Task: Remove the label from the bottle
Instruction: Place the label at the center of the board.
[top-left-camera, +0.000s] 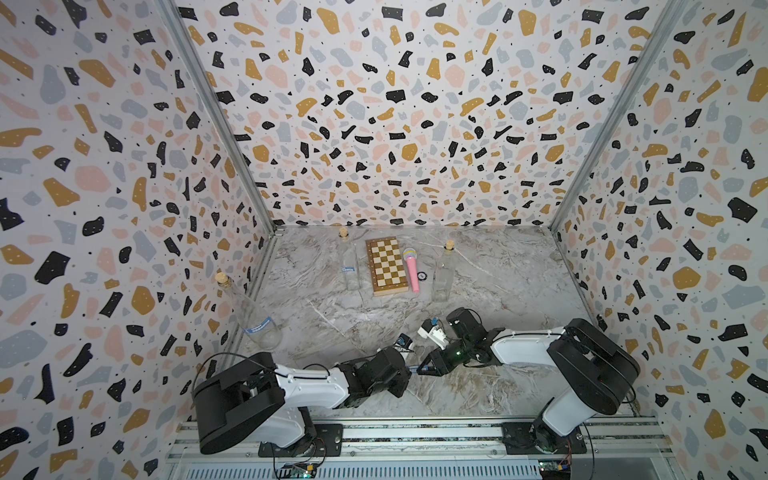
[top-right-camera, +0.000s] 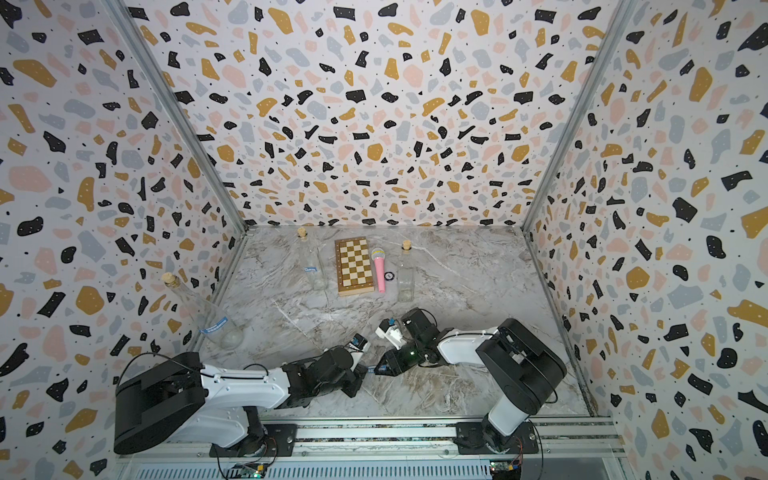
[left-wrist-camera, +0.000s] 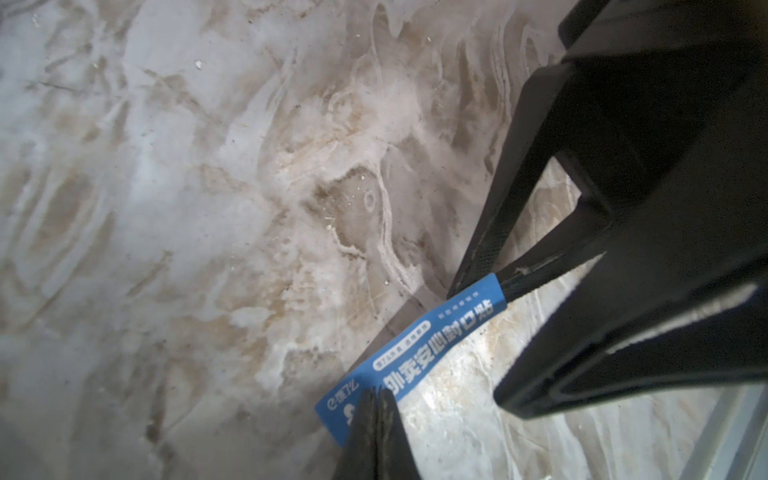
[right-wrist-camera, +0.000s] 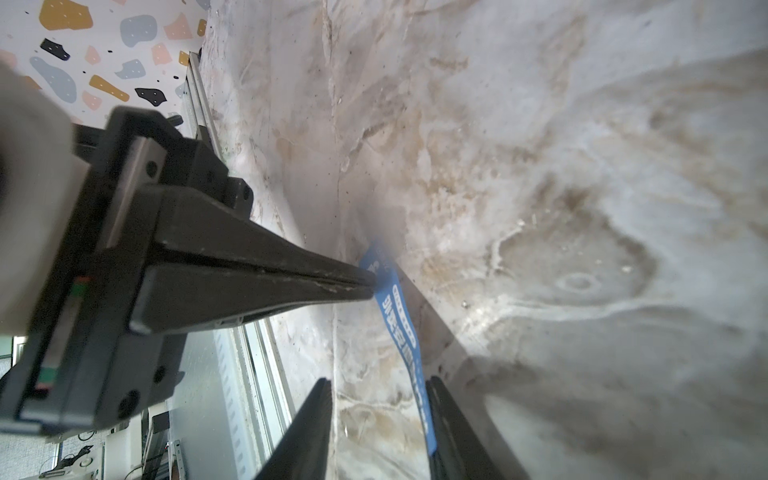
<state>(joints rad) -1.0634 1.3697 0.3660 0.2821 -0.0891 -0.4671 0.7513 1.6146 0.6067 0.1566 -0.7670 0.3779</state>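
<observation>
A blue label (left-wrist-camera: 419, 357) hangs just above the counter (top-left-camera: 478, 395), near its front edge, held as a strip between the two claws. It is off every bottle. Its long axis runs from the left claw (left-wrist-camera: 374, 405) to the right claw (right-wrist-camera: 380, 379). The claws face each other tip to tip, so both arms are equally near it.

The left claw is fully closed, pinching one end of the strip flat. The right claw stands partly open, and we see counter between its two fingers. The strip's other end lies along the inner face of one finger (right-wrist-camera: 449, 415), touching it but not squeezed. We judge it may be stuck there. We think the next move turns on parting the claws along the strip's length, to free it from that finger.

Well apart stand three corked bottles. The near bottle (top-left-camera: 257, 320) by the left wall and the far bottle (top-left-camera: 350, 266) each bear a blue band. The bare bottle (top-left-camera: 442, 274) shows none.
</observation>
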